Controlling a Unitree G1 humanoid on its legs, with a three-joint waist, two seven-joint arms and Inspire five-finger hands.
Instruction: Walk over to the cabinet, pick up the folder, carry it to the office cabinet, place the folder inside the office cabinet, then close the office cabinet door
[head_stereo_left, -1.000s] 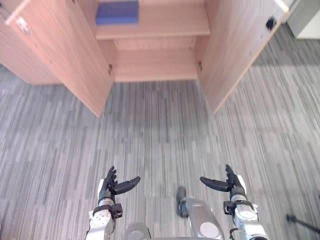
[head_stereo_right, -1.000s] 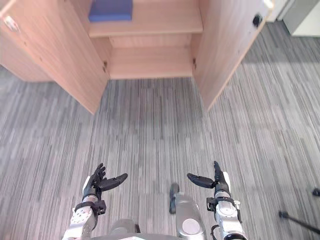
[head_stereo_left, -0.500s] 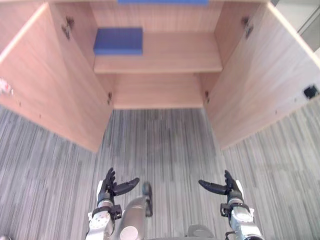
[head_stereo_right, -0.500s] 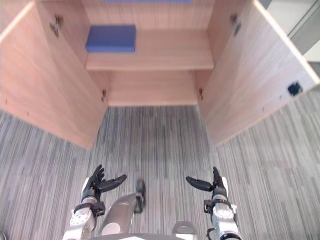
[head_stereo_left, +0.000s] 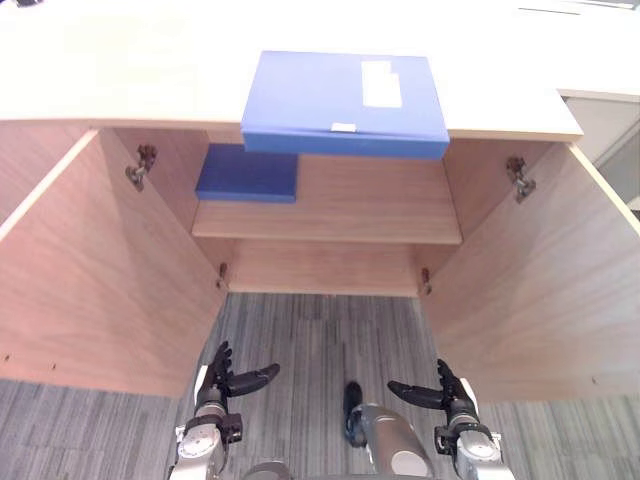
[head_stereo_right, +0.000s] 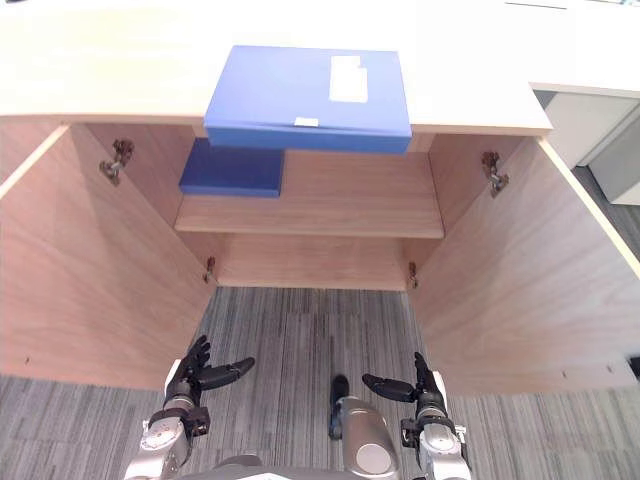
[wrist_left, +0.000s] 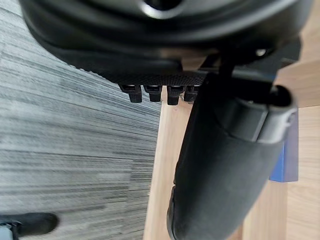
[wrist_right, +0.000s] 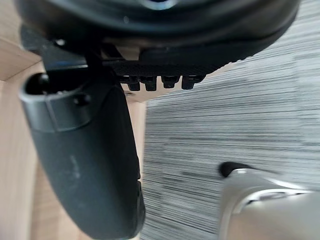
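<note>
A blue folder (head_stereo_left: 345, 103) lies flat on top of the light wooden cabinet (head_stereo_left: 120, 80), its front edge at the cabinet's front rim. A second blue folder (head_stereo_left: 247, 173) rests on the shelf inside, at the left. Both cabinet doors stand wide open, the left door (head_stereo_left: 95, 275) and the right door (head_stereo_left: 545, 290). My left hand (head_stereo_left: 220, 381) hangs low over the carpet, open and empty, thumb pointing inward. My right hand (head_stereo_left: 447, 392) mirrors it on the other side, open and empty. Both hands are well below and short of the folders.
The inner shelf (head_stereo_left: 370, 215) is bare to the right of the second folder. A lower compartment (head_stereo_left: 320, 275) opens beneath it. Grey striped carpet (head_stereo_left: 300, 340) runs between the open doors. A white unit (head_stereo_right: 590, 120) stands to the cabinet's right.
The camera has moved closer to the cabinet and tilted up, so the cabinet top and the folder on it now show. Both hands keep their open pose.
</note>
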